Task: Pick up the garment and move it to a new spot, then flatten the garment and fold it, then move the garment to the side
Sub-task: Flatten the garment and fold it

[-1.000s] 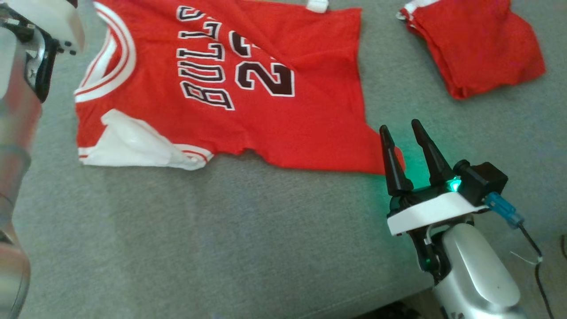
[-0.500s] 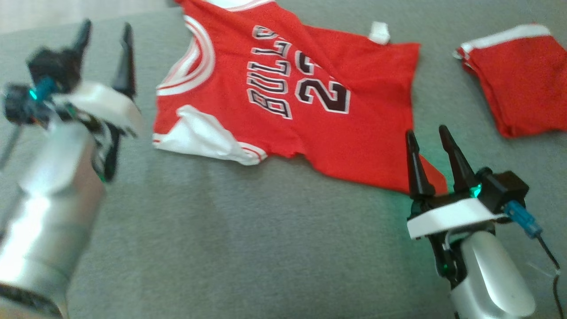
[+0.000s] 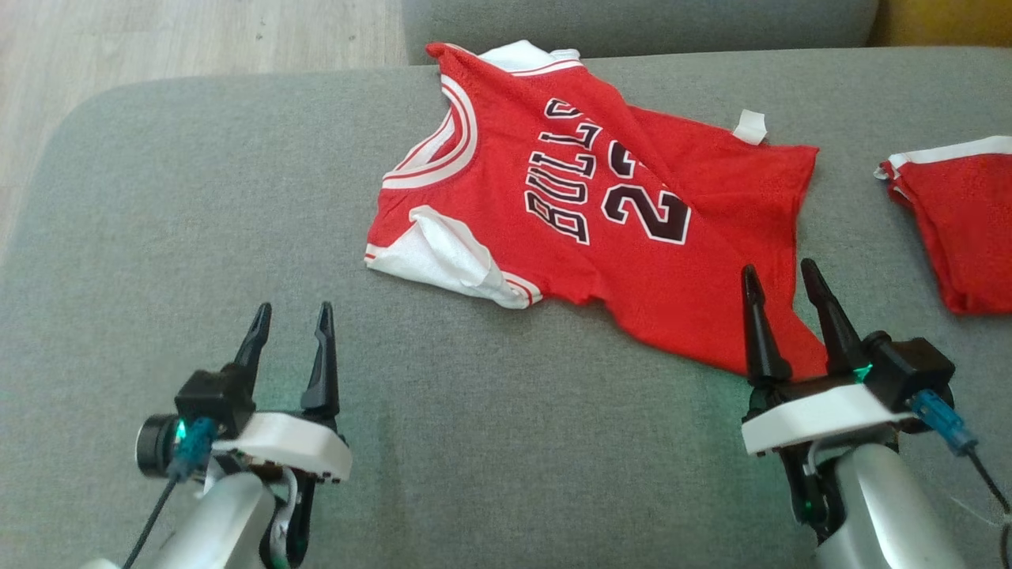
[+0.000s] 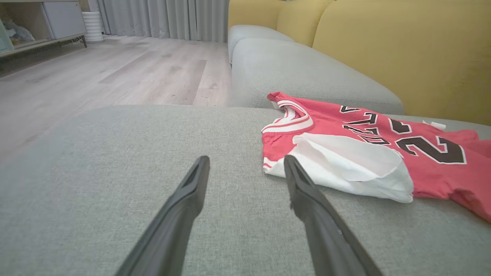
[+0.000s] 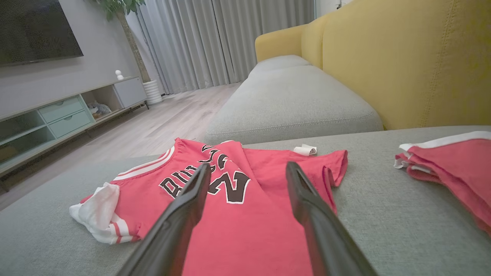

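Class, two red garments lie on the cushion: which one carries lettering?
The middle jersey, with black letters and numerals; the other red garment, far right, is plain with white trim.

Grey sofa seat [image 3: 198, 197]: red jersey [image 3: 601, 237], red shorts [image 3: 961, 229].

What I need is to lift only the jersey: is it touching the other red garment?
Apart. The head view shows bare grey cushion between the jersey and the other red garment.

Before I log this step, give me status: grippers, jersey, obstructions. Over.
Left gripper open, empty, over cushion. Right gripper open, empty, at near corner of jersey. Jersey rumpled, unfolded. Second red garment apart, rightward.
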`<state>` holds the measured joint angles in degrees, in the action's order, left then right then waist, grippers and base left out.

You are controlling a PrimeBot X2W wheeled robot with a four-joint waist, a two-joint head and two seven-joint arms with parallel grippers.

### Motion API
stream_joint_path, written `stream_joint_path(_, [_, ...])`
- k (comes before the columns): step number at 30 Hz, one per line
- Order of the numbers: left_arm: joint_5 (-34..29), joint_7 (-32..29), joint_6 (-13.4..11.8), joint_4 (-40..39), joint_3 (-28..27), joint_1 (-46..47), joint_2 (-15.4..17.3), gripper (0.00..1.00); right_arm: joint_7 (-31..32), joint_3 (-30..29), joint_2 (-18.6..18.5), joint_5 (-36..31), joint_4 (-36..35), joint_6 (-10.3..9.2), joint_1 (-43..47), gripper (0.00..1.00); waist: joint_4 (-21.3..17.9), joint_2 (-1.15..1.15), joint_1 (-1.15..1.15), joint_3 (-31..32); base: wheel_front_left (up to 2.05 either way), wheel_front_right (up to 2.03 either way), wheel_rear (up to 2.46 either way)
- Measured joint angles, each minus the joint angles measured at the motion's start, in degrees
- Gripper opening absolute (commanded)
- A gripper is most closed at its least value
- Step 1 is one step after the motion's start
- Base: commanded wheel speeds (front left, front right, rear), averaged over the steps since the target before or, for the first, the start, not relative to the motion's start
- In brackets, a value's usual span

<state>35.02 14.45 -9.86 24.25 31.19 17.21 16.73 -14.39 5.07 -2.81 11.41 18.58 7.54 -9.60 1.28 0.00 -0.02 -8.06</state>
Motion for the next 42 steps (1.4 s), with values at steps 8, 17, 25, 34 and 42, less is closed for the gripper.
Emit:
stream_joint_path(8, [-1.9,-0.9,0.4,-1.3,0.6,1.7,-0.8,1.0,0.0,0.7,0.0,0.0,0.1,0.0,0.1,1.0,-2.1,0.0,0.02,-0.7,0.0,0.0,0.0])
stream_joint_path(17, [-2.3,-10.1,2.4,2.1,5.5,9.3,-4.9,1.0,0.0,2.1,0.0,0.7,0.5,0.0,0.1,1.0,-5.6,0.0,0.02,-2.7,0.0,0.0,0.0])
stream_joint_path(25, [-1.2,-14.0,1.5,7.7,5.1,13.2,-6.2,1.0,0.0,3.1,0.0,1.8,0.7,0.0,-0.2,1.0,-9.0,0.0,0.02,-4.7,0.0,0.0,0.0])
stream_joint_path(34, [-0.7,-14.5,1.8,9.6,4.2,15.5,-6.3,1.0,0.0,3.2,0.0,2.7,1.1,0.0,-0.2,1.0,-10.6,0.0,0.02,-5.4,0.0,0.0,0.0])
stream_joint_path(42, [-0.3,-15.3,0.9,11.0,4.3,15.6,-6.2,1.0,0.0,3.2,0.0,3.2,1.4,0.0,-0.3,1.0,-10.5,0.0,0.02,-5.1,0.0,0.0,0.0])
